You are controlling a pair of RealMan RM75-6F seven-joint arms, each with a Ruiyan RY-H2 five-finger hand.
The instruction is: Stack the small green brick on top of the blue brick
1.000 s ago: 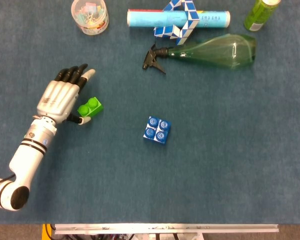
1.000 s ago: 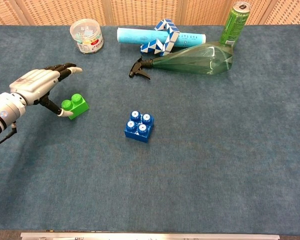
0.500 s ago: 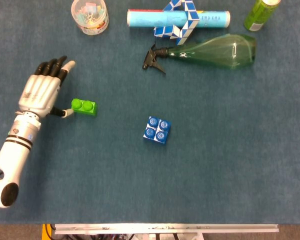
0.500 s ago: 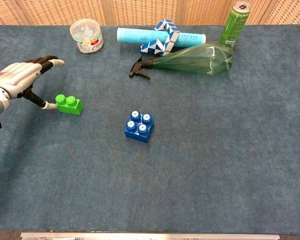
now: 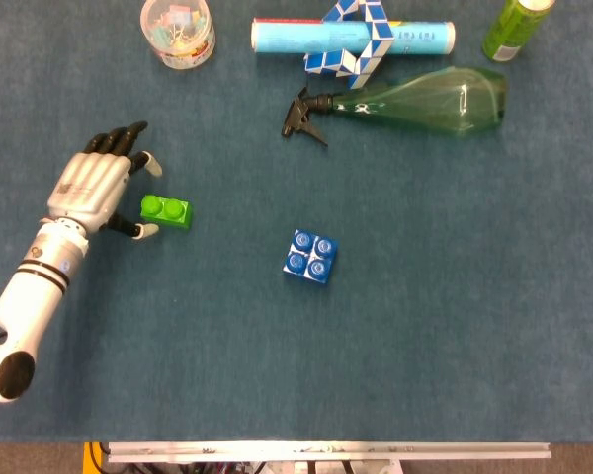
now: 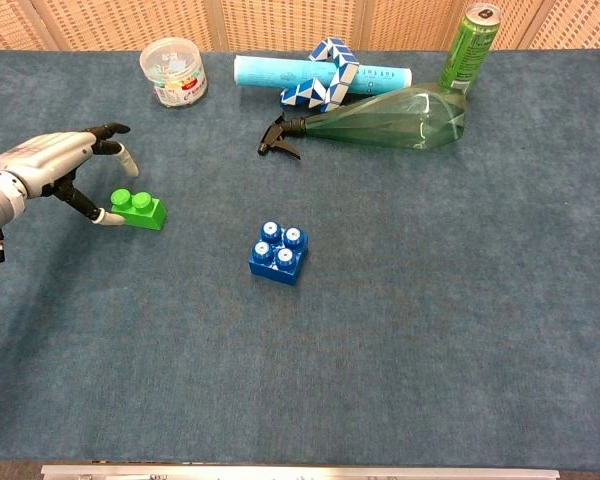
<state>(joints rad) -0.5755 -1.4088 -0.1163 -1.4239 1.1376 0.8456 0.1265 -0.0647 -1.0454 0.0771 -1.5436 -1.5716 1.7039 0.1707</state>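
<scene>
The robot's left hand hovers at the left side of the blue-carpeted desk, fingers spread and holding nothing, its thumb tip just beside the small green brick. In the chest view the same hand arches over the desk with the thumb reaching toward the brick; whether the tip touches it cannot be told. The green brick lies flat on the desk, studs up, well apart from the blue brick, which sits alone near the middle of the desk with its four white-topped studs facing up. Along the far edge lie a green spray bottle on its side, a light blue tube with a blue-and-white twist puzzle draped over it, a round clear tub of small coloured items, and an upright green can. The right hand appears in neither view.
</scene>
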